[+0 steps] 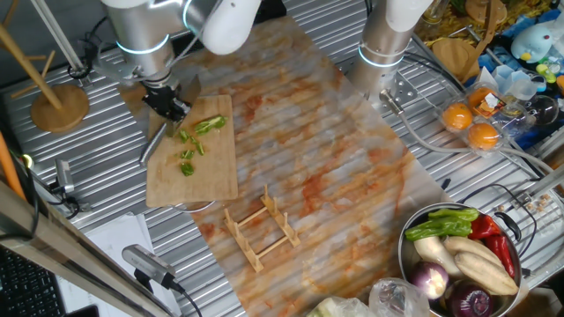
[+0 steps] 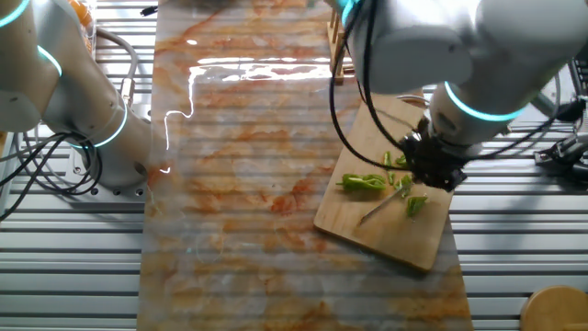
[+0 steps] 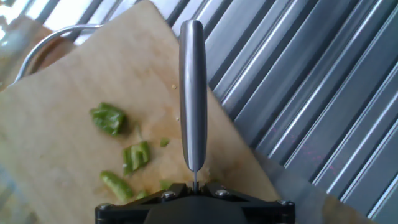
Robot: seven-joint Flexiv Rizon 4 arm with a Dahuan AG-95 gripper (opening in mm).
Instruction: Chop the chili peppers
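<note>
The chili pepper lies in bright green pieces on a wooden cutting board (image 1: 211, 167): a longer piece (image 1: 210, 125) and small chunks (image 1: 188, 163). It also shows in the other fixed view (image 2: 364, 184) with chunks (image 2: 415, 204). My gripper (image 1: 167, 104) is shut on a knife (image 1: 152, 143), blade down at the board's left edge beside the pieces. In the hand view the knife (image 3: 191, 93) points away from the gripper (image 3: 194, 186), with chunks (image 3: 108, 118) to its left.
A wooden rack (image 1: 262, 228) lies near the board. A metal bowl (image 1: 407, 255) of mixed vegetables stands at the front right. A wooden stand (image 1: 60, 107) is at the far left. A second arm's base (image 1: 385, 53) rises at the back.
</note>
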